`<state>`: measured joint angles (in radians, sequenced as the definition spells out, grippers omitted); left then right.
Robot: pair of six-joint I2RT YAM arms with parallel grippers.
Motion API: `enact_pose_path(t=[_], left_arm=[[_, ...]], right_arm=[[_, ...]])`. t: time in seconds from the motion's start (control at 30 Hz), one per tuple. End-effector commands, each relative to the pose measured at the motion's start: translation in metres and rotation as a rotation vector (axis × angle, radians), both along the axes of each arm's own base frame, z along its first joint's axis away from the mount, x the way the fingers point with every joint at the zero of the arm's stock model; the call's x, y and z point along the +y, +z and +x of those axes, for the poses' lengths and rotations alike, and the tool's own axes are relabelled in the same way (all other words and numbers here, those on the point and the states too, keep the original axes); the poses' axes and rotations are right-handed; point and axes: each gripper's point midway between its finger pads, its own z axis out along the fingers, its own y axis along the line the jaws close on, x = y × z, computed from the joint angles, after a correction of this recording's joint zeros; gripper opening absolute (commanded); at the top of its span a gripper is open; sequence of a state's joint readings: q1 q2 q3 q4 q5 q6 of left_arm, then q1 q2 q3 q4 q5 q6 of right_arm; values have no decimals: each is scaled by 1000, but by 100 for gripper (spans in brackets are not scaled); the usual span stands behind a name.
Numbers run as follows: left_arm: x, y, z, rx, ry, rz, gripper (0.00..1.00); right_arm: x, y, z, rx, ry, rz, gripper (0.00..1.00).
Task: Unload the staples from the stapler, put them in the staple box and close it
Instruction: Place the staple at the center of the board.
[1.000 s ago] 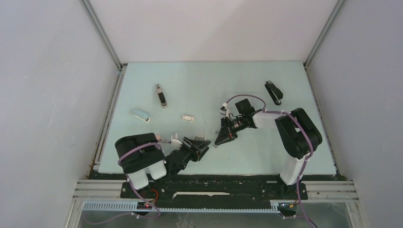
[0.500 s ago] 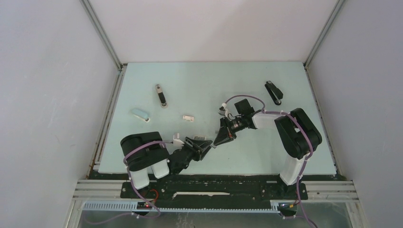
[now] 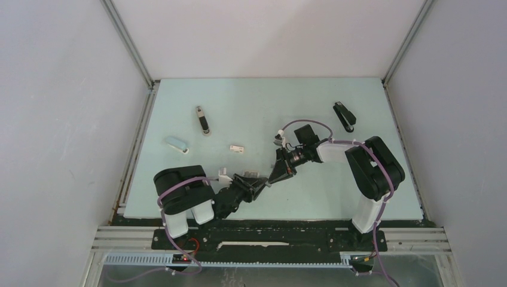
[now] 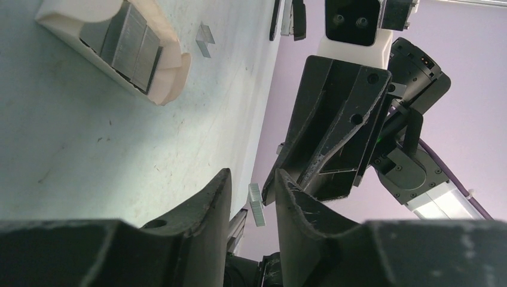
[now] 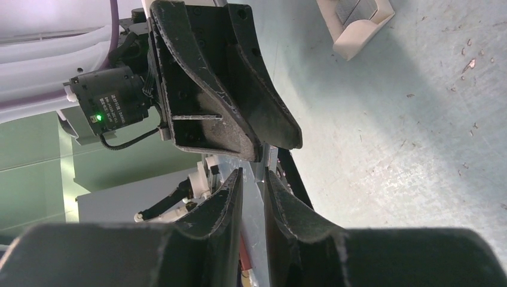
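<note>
A short grey strip of staples hangs above the table's near middle, pinched at its top end by my right gripper, which is shut on it. My left gripper is open, one finger on each side of the strip with a gap on both sides. In the top view the two grippers meet tip to tip, the left just below and left of the right. The stapler, black with a silver top, lies at the back left, far from both grippers.
A white holder with staple strips lies behind the grippers, and a loose bit of staples lies past it. A pale blue object sits at the left. An all-black stapler rests at the back right.
My left gripper has moved right, up to the right gripper's tips, and its jaws have narrowed around the staple strip. The right arm has barely moved.
</note>
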<state>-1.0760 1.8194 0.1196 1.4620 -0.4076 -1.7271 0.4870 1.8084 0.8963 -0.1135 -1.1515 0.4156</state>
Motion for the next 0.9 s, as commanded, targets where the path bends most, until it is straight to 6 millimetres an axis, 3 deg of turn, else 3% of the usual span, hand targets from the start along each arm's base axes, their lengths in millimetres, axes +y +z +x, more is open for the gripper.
enact_pose_path(t=[0.0, 0.27, 0.5, 0.87], left_arm=[[-8, 13, 3, -24, 1, -49, 35], [-16, 14, 1, -22, -27, -59, 26], [-15, 14, 2, -29, -24, -52, 10], [4, 6, 0, -43, 8, 8, 6]], right_arm=[[3, 16, -2, -31, 13, 41, 27], [1, 15, 1, -34, 5, 39, 27], [1, 15, 1, -37, 5, 41, 27], [-6, 35, 0, -110, 62, 155, 39]])
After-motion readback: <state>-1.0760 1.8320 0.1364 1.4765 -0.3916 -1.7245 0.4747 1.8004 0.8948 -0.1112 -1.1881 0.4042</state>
